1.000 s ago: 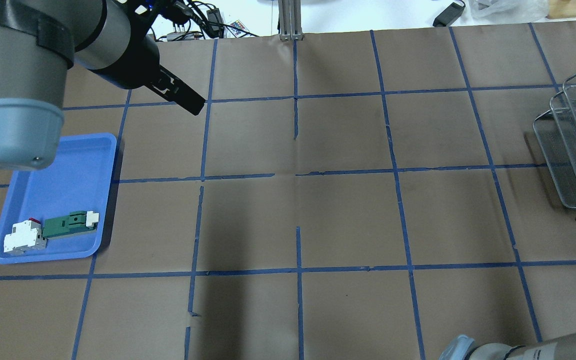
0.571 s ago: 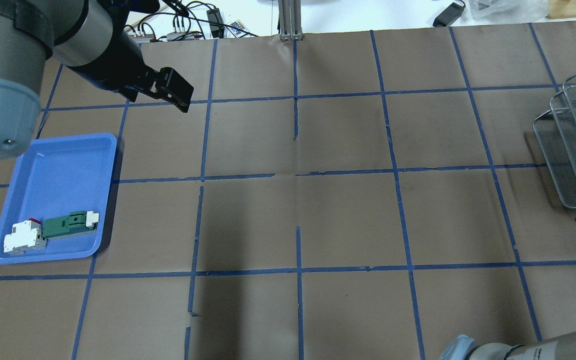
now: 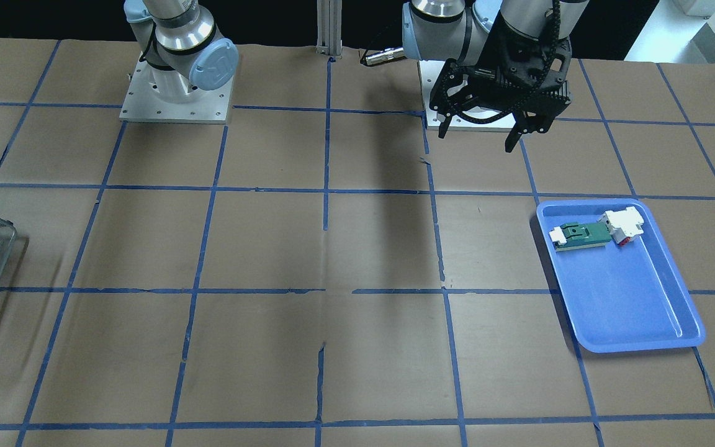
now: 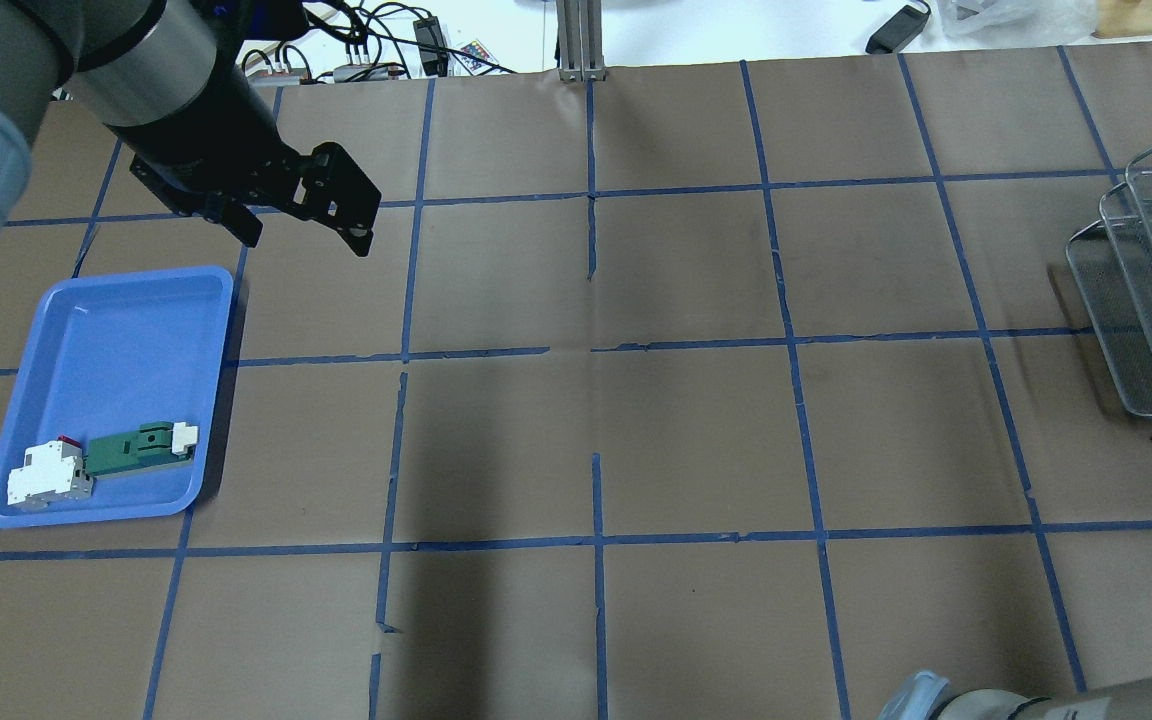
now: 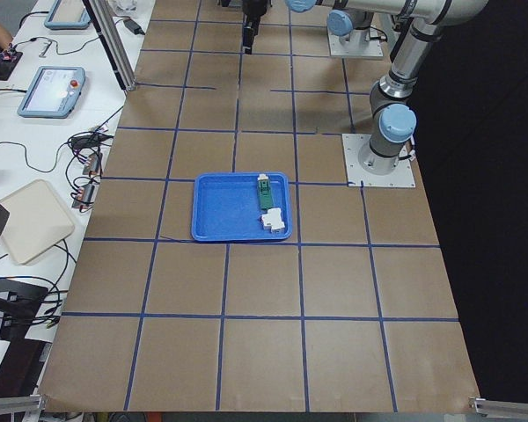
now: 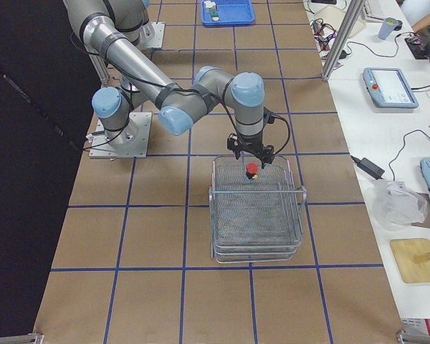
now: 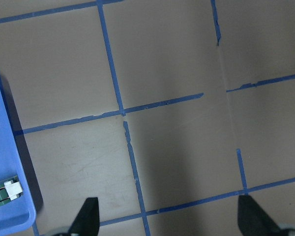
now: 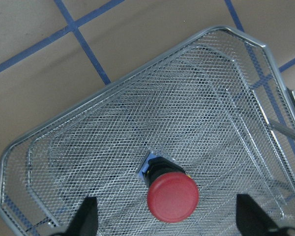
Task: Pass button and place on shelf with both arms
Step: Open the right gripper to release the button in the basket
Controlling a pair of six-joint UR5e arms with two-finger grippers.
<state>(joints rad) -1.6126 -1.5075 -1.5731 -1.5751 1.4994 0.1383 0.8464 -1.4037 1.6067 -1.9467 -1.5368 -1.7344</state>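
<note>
The button (image 8: 172, 197), red cap up, rests on the top mesh level of the grey wire shelf (image 8: 113, 123). My right gripper (image 8: 167, 228) is open just above it, one finger on either side, neither touching. The exterior right view shows the same: the right gripper (image 6: 251, 158) over the button (image 6: 251, 170) at the far end of the shelf (image 6: 258, 222). My left gripper (image 4: 304, 235) is open and empty, in the air just beyond the blue tray (image 4: 136, 330). It also shows in the front view (image 3: 478, 133).
The blue tray (image 3: 630, 298) holds a green-and-white part (image 3: 578, 236) and a white block with red (image 3: 623, 225). The shelf (image 4: 1151, 300) stands at the table's right edge. Cables and boxes lie past the far edge. Brown paper with blue tape lines covers the table.
My left arm has swung back toward the tray and the gripper has turned, so both open fingers now show. The right arm's elbow has barely moved.
</note>
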